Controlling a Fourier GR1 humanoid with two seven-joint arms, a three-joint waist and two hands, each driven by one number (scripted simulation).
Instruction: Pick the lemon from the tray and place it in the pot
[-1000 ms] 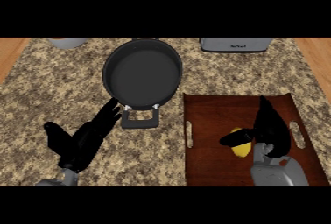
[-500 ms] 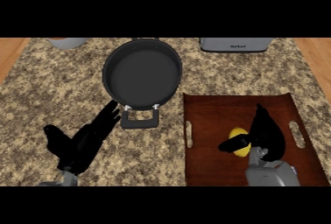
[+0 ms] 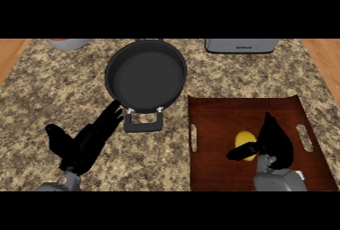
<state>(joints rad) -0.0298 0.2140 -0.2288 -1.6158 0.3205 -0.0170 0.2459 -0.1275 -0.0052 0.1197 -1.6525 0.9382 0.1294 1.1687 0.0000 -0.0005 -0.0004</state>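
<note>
The yellow lemon (image 3: 245,137) lies on the dark brown tray (image 3: 216,173) at the right, partly hidden by my right hand (image 3: 274,143). This hand stands just right of the lemon with straight fingers pointing away, while its thumb (image 3: 239,153) reaches left along the lemon's near side. It looks open, not curled round the fruit. The dark round pot (image 3: 146,74) sits up and left of the tray, its handle (image 3: 143,122) pointing toward me. My left hand (image 3: 83,144) rests open on the counter, its fingertips close to the pot handle.
A grey appliance (image 3: 240,45) stands at the counter's back edge on the right, and a grey vessel (image 3: 69,43) at the back left. Slot handles cut both short sides of the tray. Wooden floor shows past both counter ends.
My right hand has drawn back toward the near edge, so more of the lemon shows beside it. The left hand, pot and tray have stayed put.
</note>
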